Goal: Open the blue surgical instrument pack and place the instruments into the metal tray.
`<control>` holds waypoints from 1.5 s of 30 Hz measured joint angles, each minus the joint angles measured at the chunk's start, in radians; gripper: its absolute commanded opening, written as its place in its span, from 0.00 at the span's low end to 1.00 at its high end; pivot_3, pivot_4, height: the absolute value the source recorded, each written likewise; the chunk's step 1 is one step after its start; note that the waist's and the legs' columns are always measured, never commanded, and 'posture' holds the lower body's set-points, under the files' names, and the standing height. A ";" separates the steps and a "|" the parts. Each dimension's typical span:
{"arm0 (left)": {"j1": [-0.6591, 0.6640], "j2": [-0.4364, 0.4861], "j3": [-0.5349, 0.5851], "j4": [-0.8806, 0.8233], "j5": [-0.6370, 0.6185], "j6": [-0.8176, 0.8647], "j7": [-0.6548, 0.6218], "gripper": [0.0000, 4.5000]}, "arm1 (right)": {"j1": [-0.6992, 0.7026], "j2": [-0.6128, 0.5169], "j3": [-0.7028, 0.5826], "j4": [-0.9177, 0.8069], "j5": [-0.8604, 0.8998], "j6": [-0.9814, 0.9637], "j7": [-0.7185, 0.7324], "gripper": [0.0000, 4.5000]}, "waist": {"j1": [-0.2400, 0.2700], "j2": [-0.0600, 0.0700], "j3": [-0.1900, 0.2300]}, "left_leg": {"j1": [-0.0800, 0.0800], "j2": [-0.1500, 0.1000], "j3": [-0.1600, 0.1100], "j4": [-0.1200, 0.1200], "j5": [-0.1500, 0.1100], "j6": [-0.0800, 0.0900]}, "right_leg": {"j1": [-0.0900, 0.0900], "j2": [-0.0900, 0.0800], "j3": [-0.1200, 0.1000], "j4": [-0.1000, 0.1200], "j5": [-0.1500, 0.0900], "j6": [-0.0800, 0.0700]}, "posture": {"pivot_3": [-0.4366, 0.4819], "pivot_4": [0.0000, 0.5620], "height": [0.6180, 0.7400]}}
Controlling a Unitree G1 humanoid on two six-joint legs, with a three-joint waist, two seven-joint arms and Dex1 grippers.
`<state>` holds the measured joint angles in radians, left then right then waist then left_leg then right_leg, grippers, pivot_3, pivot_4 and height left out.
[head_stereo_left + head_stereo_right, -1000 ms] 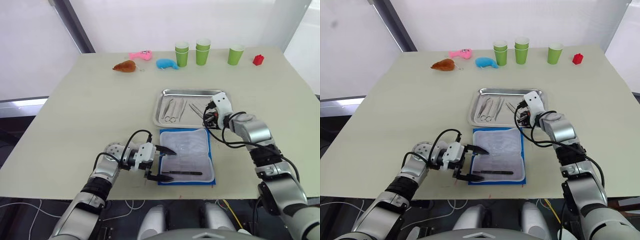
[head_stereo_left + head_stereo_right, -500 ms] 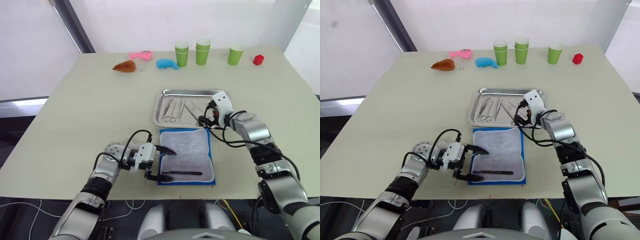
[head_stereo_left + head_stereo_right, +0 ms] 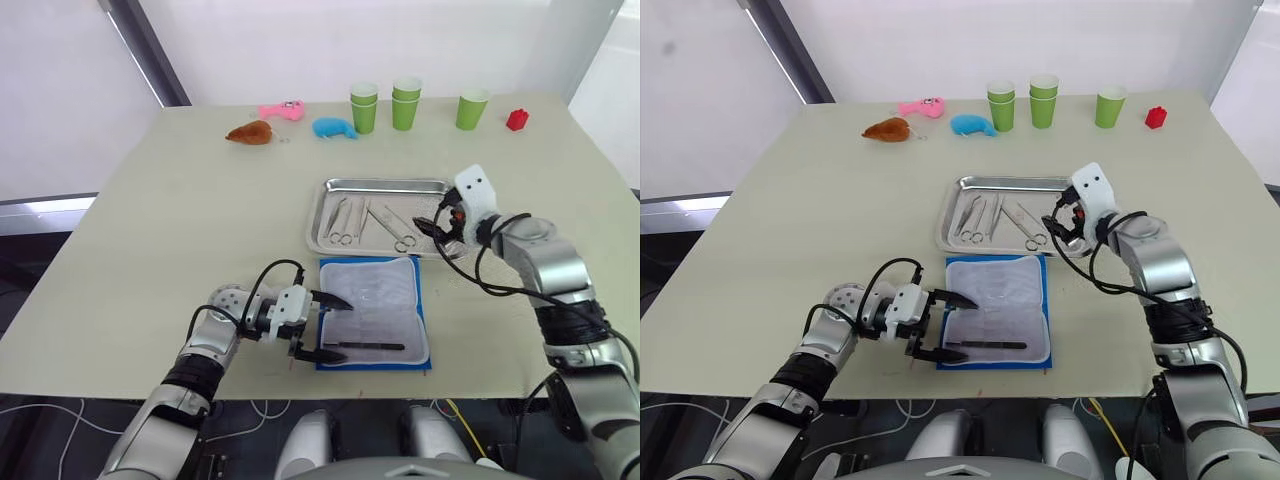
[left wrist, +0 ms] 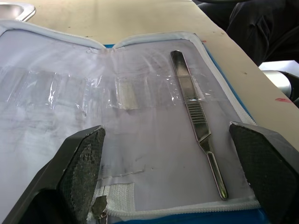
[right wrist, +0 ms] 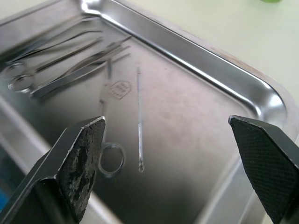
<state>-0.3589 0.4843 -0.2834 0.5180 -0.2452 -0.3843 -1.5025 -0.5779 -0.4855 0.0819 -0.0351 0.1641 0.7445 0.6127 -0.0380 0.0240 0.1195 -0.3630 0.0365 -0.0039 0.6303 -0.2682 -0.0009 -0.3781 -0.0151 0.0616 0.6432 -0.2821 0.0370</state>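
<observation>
The blue surgical instrument pack (image 3: 372, 310) lies open and flat near the table's front edge, pale lining up. One instrument, a slim metal handle (image 4: 196, 121), rests in its near half. My left gripper (image 3: 328, 326) stands open at the pack's left edge, one finger on each side of that handle's end, apart from it. Beyond the pack sits the metal tray (image 3: 385, 183) with several instruments (image 3: 345, 220) lying in it, among them scissors and a thin probe (image 5: 139, 121). My right gripper (image 3: 438, 226) hovers open and empty over the tray's right end.
Along the far edge stand three green cup stacks (image 3: 405, 102), a red block (image 3: 516, 120), a blue plush toy (image 3: 333, 128), a pink toy (image 3: 282, 110) and a brown toy (image 3: 250, 132). Bare tabletop spreads left of the tray and pack.
My right gripper opened, left an instrument lying in the tray, and drew back to the right end of the tray. The left arm and the pack stayed put.
</observation>
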 measured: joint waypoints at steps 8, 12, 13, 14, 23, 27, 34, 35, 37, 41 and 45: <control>0.000 -0.001 0.000 0.000 0.001 0.000 0.002 1.00 | 0.212 -0.117 -0.072 -0.214 0.120 -0.117 0.174 0.98 | 0.002 0.000 0.000 | 0.000 0.000 0.000 0.000 0.000 0.000 | 0.000 0.000 -0.001 0.000 0.000 0.000 | 0.48 0.27 1.00; 0.001 0.002 0.001 0.000 0.000 0.000 0.002 1.00 | 0.353 -0.168 -0.144 -0.296 0.198 -0.225 0.289 0.98 | 0.000 0.000 0.000 | 0.000 0.000 0.000 0.000 0.000 0.000 | 0.000 0.000 -0.001 0.000 0.000 0.001 | 0.48 0.27 1.00; 0.000 0.002 0.001 0.002 0.001 0.000 0.002 1.00 | 0.374 -0.174 -0.156 -0.309 0.213 -0.242 0.310 0.98 | -0.002 0.000 0.000 | 0.001 0.000 0.000 0.000 0.000 0.000 | 0.000 0.000 0.000 0.000 0.000 0.001 | 0.48 0.27 1.00; 0.001 -0.001 0.001 0.002 0.001 0.000 0.004 1.00 | 0.423 -0.196 -0.181 -0.345 0.246 -0.258 0.345 0.98 | 0.001 0.000 0.000 | 0.000 0.000 -0.001 0.000 0.000 0.000 | 0.000 0.000 -0.001 0.000 0.000 0.001 | 0.48 0.27 1.00; 0.000 -0.001 0.001 0.006 0.001 -0.014 -0.003 1.00 | 0.604 -0.335 -0.381 -0.397 0.466 -0.381 0.645 0.98 | 0.000 0.000 0.001 | 0.001 0.000 -0.001 -0.001 0.000 0.000 | 0.001 -0.001 -0.001 -0.001 -0.001 0.001 | 0.48 0.27 1.00; 0.000 -0.001 0.001 0.010 0.001 -0.020 -0.004 1.00 | 0.627 -0.395 -0.456 -0.394 0.537 -0.400 0.754 0.98 | 0.001 0.000 0.001 | 0.001 0.000 -0.001 -0.001 0.000 -0.001 | 0.001 -0.001 -0.001 -0.001 -0.001 0.001 | 0.48 0.27 1.00; 0.000 -0.001 0.001 0.012 0.000 -0.024 -0.006 1.00 | 0.641 -0.455 -0.522 -0.377 0.587 -0.402 0.847 0.98 | 0.001 0.000 0.001 | 0.001 0.000 -0.002 -0.002 0.000 -0.001 | 0.001 -0.001 -0.002 -0.002 -0.001 0.000 | 0.48 0.27 1.00; 0.000 -0.001 0.001 0.012 0.000 -0.024 -0.006 1.00 | 0.641 -0.455 -0.522 -0.377 0.587 -0.402 0.847 0.98 | 0.001 0.000 0.001 | 0.001 0.000 -0.001 -0.002 0.000 -0.001 | 0.001 -0.001 -0.002 -0.002 -0.001 0.000 | 0.48 0.27 1.00; 0.000 -0.001 0.001 0.012 0.000 -0.024 -0.006 1.00 | 0.641 -0.453 -0.514 -0.383 0.581 -0.401 0.827 0.98 | 0.001 0.000 0.001 | 0.001 0.000 -0.002 -0.002 0.000 -0.001 | 0.001 -0.001 -0.002 -0.002 -0.001 0.000 | 0.48 0.27 1.00; 0.000 -0.001 0.001 0.012 0.000 -0.024 -0.007 1.00 | 0.643 -0.416 -0.426 -0.426 0.529 -0.402 0.750 0.98 | 0.001 0.000 0.001 | 0.001 0.000 -0.002 -0.002 0.000 -0.001 | 0.001 -0.001 -0.002 -0.002 -0.001 0.000 | 0.48 0.27 1.00; 0.000 -0.001 0.001 0.012 0.000 -0.024 -0.008 1.00 | 0.636 -0.379 -0.303 -0.450 0.445 -0.403 0.661 0.98 | 0.001 0.000 0.001 | 0.001 0.000 -0.002 -0.003 0.000 -0.001 | 0.000 -0.001 -0.002 -0.002 -0.001 0.000 | 0.48 0.27 1.00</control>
<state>-0.3591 0.4833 -0.2824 0.5305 -0.2454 -0.4080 -1.5100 0.0577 -0.8646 -0.2214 -0.4847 0.6086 0.3418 1.2735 -0.0368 0.0242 0.1204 -0.3616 0.0364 -0.0056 0.6275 -0.2685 -0.0017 -0.3778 -0.0162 0.0597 0.6409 -0.2831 0.0375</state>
